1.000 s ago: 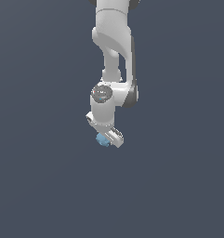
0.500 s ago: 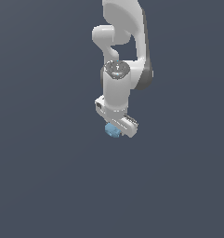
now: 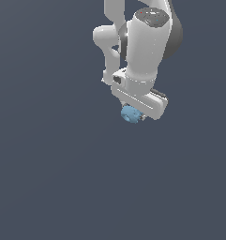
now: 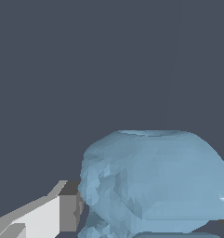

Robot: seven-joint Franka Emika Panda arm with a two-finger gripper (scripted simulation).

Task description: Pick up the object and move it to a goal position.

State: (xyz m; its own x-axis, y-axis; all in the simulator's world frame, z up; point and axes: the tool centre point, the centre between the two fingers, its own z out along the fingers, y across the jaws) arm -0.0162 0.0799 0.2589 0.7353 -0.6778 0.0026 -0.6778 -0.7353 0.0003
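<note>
Flat grey-blue backdrop, one white arm with a small blue lump under its hand.

Nothing but even dark ground surrounds the gripper, and no goal marker shows anywhere. Going left to right in the exterior view, the object hangs directly under the gripper body, toward its left end, apparently clear of the ground. In the wrist view the object fills the space beside one grey finger pad, which touches its flank; the jaws look clamped on it. Matte, lumpy and small, it probably weighs little, and its rounded sides could roll, so the broad middle seems the safest hold.
</note>
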